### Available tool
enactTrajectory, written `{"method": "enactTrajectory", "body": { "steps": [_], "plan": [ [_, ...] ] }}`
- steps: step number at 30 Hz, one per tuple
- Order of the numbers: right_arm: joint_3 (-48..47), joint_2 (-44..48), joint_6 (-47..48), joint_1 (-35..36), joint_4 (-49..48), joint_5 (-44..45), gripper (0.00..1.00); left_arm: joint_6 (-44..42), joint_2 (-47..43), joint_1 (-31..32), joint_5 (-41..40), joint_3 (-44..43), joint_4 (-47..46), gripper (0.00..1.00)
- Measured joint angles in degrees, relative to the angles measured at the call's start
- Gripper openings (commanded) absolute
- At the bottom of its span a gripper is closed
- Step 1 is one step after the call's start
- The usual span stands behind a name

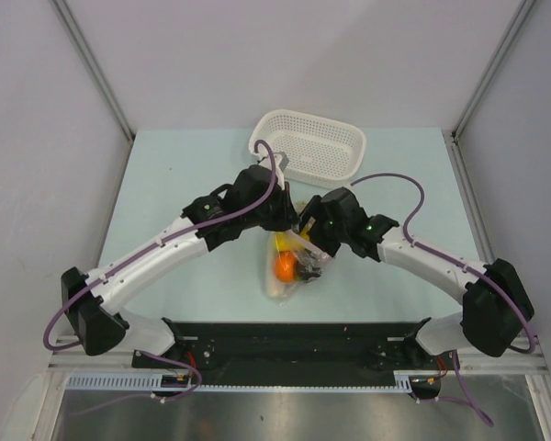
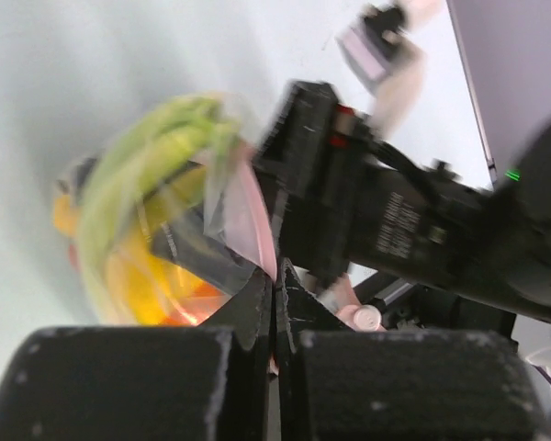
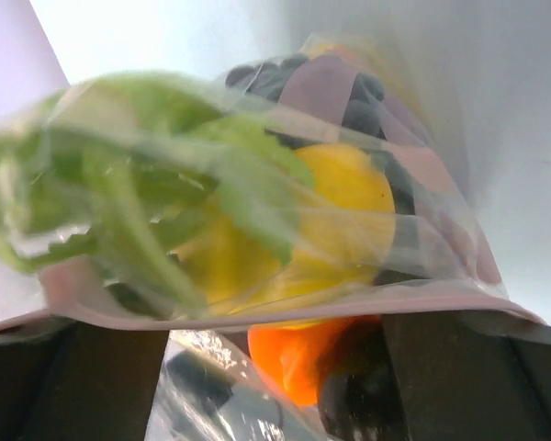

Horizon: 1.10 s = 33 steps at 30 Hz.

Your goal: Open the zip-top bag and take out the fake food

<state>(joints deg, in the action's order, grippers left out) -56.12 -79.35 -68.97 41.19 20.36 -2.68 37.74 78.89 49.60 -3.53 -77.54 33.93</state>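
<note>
While both grippers close in on its top edge, the zip-top bag lies at mid-table with the fake food inside.
Top view: bag between left gripper and right gripper, upper end raised toward them; orange and yellow show through the film, the rest too small to tell. White perforated basket beyond, apart from the bag. Left wrist view: own fingers pressed together, clamped on the pink zip strip; green stalk and yellow blurred behind plastic. Right wrist view: bag fills the frame; green stalk, lemon, dark round fruit, orange below the strip. Right fingers stand apart, tips hidden behind the bag.
</note>
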Motion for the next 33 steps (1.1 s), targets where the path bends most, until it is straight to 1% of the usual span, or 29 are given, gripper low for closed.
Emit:
{"method": "enactTrajectory", "body": {
  "steps": [2,3,4,5,6,8,9,11,12,14,19,23,31,33],
  "plan": [
    [0.0,-1.2,-1.09,-0.02,-1.79,0.52,0.58,0.22,0.0,1.01,0.98,0.0,-0.35,0.0],
    [0.02,-1.49,-1.42,-0.02,-2.03,0.83,0.5,0.26,0.0,1.49,1.22,0.0,-0.37,0.0],
    [0.02,-1.66,-1.31,-0.02,-2.19,1.27,0.47,0.24,0.0,2.01,1.36,0.0,-0.37,0.0],
    [0.02,-1.64,-0.98,0.13,-2.25,1.75,0.4,0.24,0.0,2.29,1.38,0.0,-0.31,0.0],
    [-0.17,-1.6,-0.13,0.42,-2.1,2.29,0.37,0.24,-0.02,2.4,1.2,0.0,-0.17,0.0],
    [-1.22,-1.57,2.8,1.36,-1.07,3.63,0.29,0.24,-0.28,2.43,0.66,0.0,0.09,0.0],
    [-1.97,-1.44,4.31,1.99,-0.39,4.48,0.21,0.22,-0.61,2.4,0.22,0.0,0.39,0.0],
    [-3.19,-0.79,7.41,3.37,1.03,5.84,0.12,0.2,-1.38,2.47,-0.68,0.0,1.07,0.0],
    [-3.65,-0.04,9.01,4.2,1.84,6.43,0.06,0.2,-2.01,2.49,-1.38,0.04,1.36,0.0],
    [-4.37,2.19,12.33,5.7,3.67,7.15,0.0,0.11,-3.89,2.49,-2.69,0.55,1.64,0.0],
    [-6.75,7.61,19.85,9.33,7.19,11.39,0.0,-0.81,-6.71,1.99,-4.17,0.74,3.26,0.0],
    [-10.16,8.61,24.04,13.11,10.43,15.67,0.0,-1.75,-7.37,1.55,-5.22,0.68,5.25,0.0],
    [-16.85,8.31,36.74,24.92,14.75,27.85,0.0,-1.73,-10.03,1.38,-9.84,-0.52,9.99,0.0],
    [-17.35,8.94,39.93,27.98,14.16,30.45,0.0,-1.75,-10.34,1.38,-10.32,-0.83,10.36,0.0]
  ]
}}
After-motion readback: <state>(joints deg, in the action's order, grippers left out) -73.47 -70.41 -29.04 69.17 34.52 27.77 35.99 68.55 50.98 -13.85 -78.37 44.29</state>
